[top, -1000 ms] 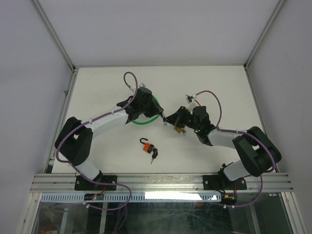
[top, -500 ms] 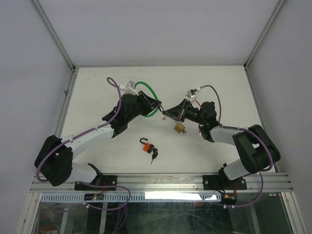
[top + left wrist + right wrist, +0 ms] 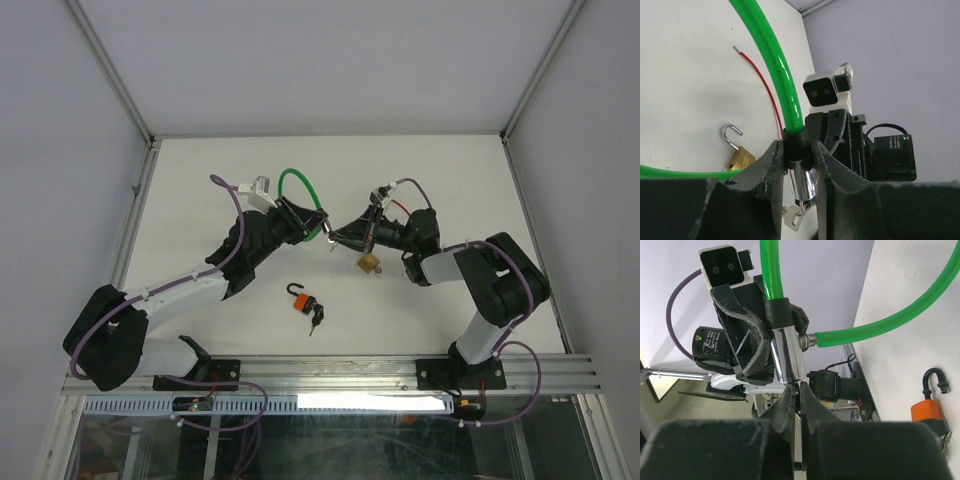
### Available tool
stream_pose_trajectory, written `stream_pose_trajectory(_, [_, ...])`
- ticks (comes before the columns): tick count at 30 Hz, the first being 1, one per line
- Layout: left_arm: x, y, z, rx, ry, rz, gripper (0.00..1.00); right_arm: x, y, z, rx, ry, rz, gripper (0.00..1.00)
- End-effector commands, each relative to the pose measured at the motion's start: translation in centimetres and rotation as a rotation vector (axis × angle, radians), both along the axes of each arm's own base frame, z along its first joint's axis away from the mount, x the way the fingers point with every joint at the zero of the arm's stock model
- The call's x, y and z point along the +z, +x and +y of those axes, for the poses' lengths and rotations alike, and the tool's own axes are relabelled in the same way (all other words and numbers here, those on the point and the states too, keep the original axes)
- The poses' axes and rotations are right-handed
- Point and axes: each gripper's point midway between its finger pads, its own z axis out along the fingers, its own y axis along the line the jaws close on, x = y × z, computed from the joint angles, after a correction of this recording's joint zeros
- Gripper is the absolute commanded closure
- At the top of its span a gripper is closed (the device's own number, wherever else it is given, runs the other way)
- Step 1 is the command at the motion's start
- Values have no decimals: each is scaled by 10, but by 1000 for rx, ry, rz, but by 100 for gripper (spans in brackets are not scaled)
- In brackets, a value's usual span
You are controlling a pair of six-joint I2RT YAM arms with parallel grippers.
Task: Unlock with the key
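A green cable lock (image 3: 300,181) is held up above the table. My left gripper (image 3: 318,229) is shut on its black collar and chrome cylinder (image 3: 802,180), seen between the left fingers (image 3: 765,170). The green cable (image 3: 775,55) loops away from it. A small silver key (image 3: 792,217) hangs at the cylinder's lower end. My right gripper (image 3: 336,238) meets the cylinder (image 3: 787,357) end-on. Its jaws (image 3: 800,390) are shut on a thin key blade at the cylinder's mouth.
A brass padlock (image 3: 369,263) with an open shackle lies on the table under the grippers, also in the left wrist view (image 3: 740,159). A thin red cable (image 3: 767,90) lies beside it. An orange padlock with keys (image 3: 306,304) lies nearer the front, also in the right wrist view (image 3: 927,412).
My left arm has stretched out and lifted the green lock, tipping its loop up. My right gripper has risen and stays at the cylinder's end. The padlocks on the table have not moved.
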Motion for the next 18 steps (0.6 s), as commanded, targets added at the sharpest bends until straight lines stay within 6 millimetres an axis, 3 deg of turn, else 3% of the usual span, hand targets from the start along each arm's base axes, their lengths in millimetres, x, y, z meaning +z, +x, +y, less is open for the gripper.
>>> stream_pose_trajectory(1, [76,-59,-26,-259,-184,-180,100,14,35,-6,-140,74,13,100])
stream_pose_trajectory(4, [67,-48,-15,-207,-194,-139,100,11,32,-5,-127,51,-7,96])
stream_pose_trajectory(13, [37,-18,15,-47,-145,-15,100,11,27,-15,-106,-145,-166,63])
stream_pose_trajectory(15, [34,-13,19,-23,-124,4,100,13,23,-17,-96,-190,-104,62])
stream_pose_trajectory(16, [34,-11,20,-14,-121,7,100,7,24,-20,-96,-273,-260,57])
stream_pose_trajectory(18, [33,-8,23,6,-112,19,100,6,22,-25,-98,-365,-358,54])
